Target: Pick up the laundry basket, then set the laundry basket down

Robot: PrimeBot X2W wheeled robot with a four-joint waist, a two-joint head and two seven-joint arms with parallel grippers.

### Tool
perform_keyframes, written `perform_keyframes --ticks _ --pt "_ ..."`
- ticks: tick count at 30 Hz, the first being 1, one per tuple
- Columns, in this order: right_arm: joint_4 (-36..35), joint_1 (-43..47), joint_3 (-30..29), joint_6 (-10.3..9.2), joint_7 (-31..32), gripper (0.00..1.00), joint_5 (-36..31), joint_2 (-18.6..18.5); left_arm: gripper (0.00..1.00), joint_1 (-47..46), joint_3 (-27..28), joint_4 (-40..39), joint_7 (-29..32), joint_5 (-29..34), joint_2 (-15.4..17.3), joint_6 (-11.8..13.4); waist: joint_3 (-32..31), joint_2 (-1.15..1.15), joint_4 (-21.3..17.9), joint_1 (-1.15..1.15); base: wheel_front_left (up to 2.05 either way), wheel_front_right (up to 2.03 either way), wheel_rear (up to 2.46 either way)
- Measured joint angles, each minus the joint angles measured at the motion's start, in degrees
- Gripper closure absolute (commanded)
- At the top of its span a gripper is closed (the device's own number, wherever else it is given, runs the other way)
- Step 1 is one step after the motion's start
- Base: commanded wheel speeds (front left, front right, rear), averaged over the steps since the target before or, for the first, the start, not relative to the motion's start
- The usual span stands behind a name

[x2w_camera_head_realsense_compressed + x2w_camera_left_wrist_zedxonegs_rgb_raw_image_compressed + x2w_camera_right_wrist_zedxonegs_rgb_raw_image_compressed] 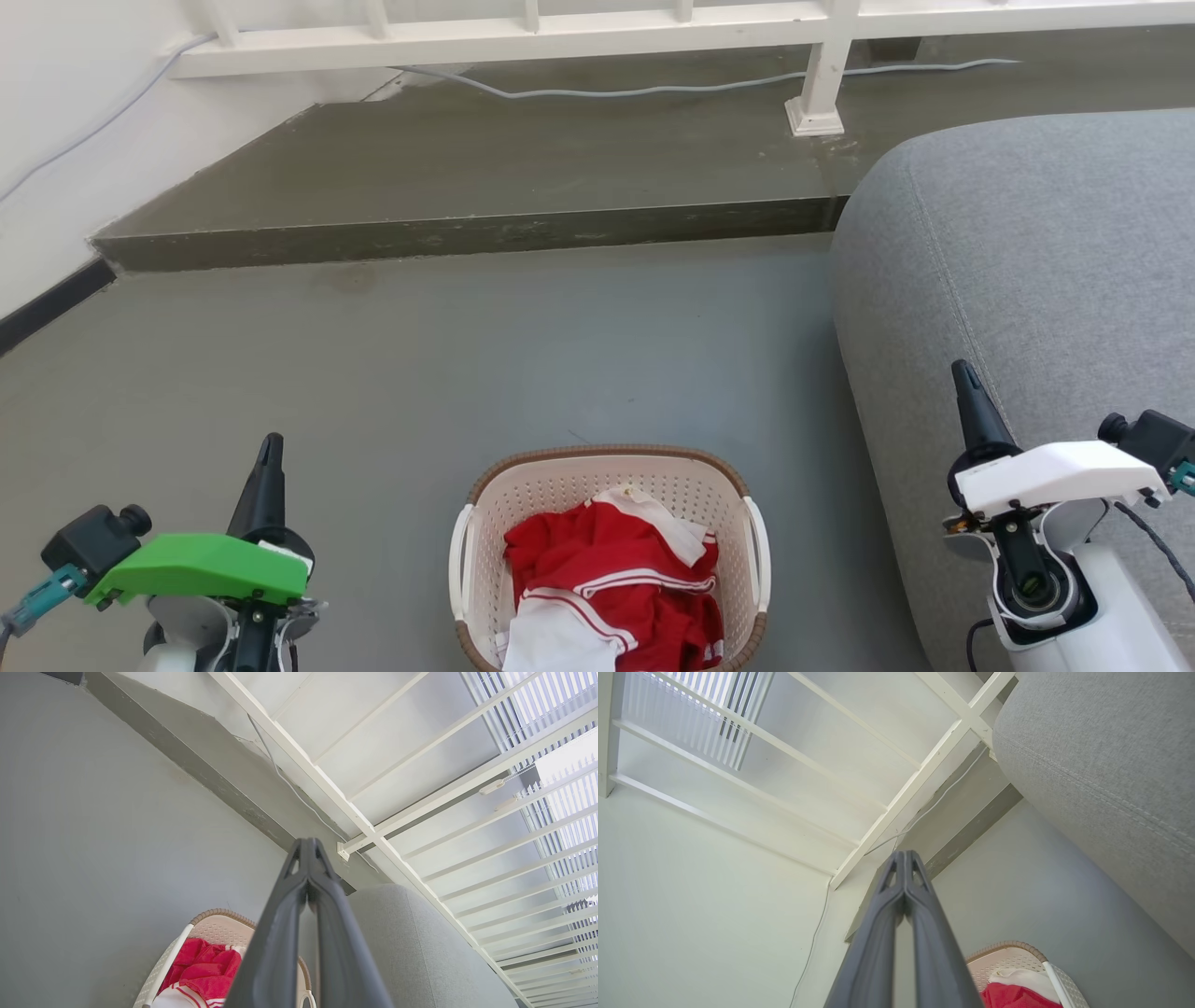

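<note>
As wrist views show, left tool (307, 848), right tool (903, 857) closed.

I lose the near end of the laundry basket (560, 485) below the head view's bottom edge, and the red and white clothes (607, 569) cover its floor. The grey sofa (1027, 280) runs off the right edge. From the left wrist, the left hand (308, 845) hides part of the basket.

Our left gripper (270, 453) has long, dark, tapered fingers and a bright green wrist cover (201, 565). Our right gripper (967, 378) matches, with a white cover (1064, 476). Each wrist carries a black camera block (93, 539) with a teal plug (42, 597). A black cable (1158, 551) runs beside the pale right forearm (1120, 616).
</note>
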Motion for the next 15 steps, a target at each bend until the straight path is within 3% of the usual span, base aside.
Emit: perform_keyframes --ticks 15 --pt "0.0 0.2 -3.6 1.74 3.0 1.00 10.9 0.5 1.00 0.0 2.7 0.4 3.1 -10.1 -0.5 -0.7 -0.7 0.00 0.7 0.00 0.00 0.00 0.00"
